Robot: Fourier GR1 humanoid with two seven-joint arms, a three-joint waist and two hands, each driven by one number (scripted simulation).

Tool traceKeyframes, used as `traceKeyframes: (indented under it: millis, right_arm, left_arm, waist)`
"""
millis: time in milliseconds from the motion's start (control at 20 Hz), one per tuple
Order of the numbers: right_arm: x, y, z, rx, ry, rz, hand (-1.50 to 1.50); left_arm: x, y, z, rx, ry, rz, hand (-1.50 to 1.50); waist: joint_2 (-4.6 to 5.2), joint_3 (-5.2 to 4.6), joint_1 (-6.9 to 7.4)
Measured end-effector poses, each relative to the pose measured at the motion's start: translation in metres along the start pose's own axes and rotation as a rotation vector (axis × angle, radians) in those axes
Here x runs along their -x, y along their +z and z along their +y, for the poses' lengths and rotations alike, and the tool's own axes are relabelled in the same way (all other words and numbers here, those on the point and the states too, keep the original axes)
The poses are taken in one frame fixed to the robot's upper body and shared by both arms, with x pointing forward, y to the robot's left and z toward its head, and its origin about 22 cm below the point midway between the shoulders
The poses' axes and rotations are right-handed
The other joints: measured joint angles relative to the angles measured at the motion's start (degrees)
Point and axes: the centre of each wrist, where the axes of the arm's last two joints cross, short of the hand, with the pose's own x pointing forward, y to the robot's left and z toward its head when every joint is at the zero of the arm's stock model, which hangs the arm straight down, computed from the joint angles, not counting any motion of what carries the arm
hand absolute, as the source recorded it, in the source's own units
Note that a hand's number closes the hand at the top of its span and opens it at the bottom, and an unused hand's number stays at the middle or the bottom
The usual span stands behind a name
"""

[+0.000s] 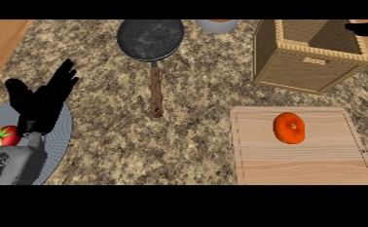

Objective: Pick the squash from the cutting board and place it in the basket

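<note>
A: Where did the squash [289,127] lie?

B: On the board [316,165], near its far edge, touched by nothing. It sat well to the right of the left hand [42,102], the only hand clearly in view, with bare table [194,133] between them.

A: And that hand?

B: Released, fingers straight and pointing up, holding nothing. It stood at the left edge over a grey plate [61,133], resting rather than working, I judged. A tomato [8,135] lay on the plate just left of its wrist.

A: The right hand?

B: A dark shape showed at the upper right corner. I could not tell what it was, so I count that hand as out of view.

A: Where was the basket [305,58]?

B: Just beyond the board, far right of the hand, its mouth open upward. Being so near the squash, I judged the carry would be short, and a job for the right arm's side.

A: Anything between?

B: A pan [150,38] lay ahead and right of the hand, handle toward the robot, a bowl [216,25] beyond it. Neither blocked the way, in my view. The pick was not yet done.
</note>
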Motion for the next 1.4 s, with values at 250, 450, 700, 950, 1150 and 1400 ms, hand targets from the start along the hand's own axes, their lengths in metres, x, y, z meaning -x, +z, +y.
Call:
traceKeyframes:
  millis: [250,450,700,950,1150,1400]
  right_arm:
    - [0.030,-0.005,0.040,0.021,-0.024,-0.023,-1.50]
    - [0.052,-0.016,0.079,0.042,-0.039,-0.052,-1.50]
    - [0.072,-0.041,0.117,0.066,-0.098,-0.103,-1.50]
    - [0.081,-0.066,0.141,0.043,-0.125,-0.107,-1.50]
    - [0.091,-0.075,0.160,-0.012,-0.091,-0.082,-1.50]
    - [0.101,-0.084,0.174,-0.069,-0.048,-0.049,-1.50]
  left_arm:
    - [-0.002,-0.004,-0.004,-0.006,0.004,-0.002,0.00]
    - [-0.001,-0.002,0.001,-0.002,0.000,0.000,0.00]
    - [-0.003,-0.005,0.000,0.002,0.001,-0.005,0.00]
    - [-0.004,-0.008,0.001,0.003,0.002,0.002,0.00]
    - [0.000,-0.006,-0.002,0.001,0.001,0.006,0.00]
    - [-0.003,-0.002,-0.004,0.004,0.001,0.003,0.00]
  waist:
    - [0.02,0.02,-0.12]
    - [-0.03,-0.02,0.07]
    - [-0.01,-0.04,0.28]
    - [-0.10,-0.09,0.13]
    - [-0.13,-0.09,0.08]
    - [-0.18,-0.09,0.07]
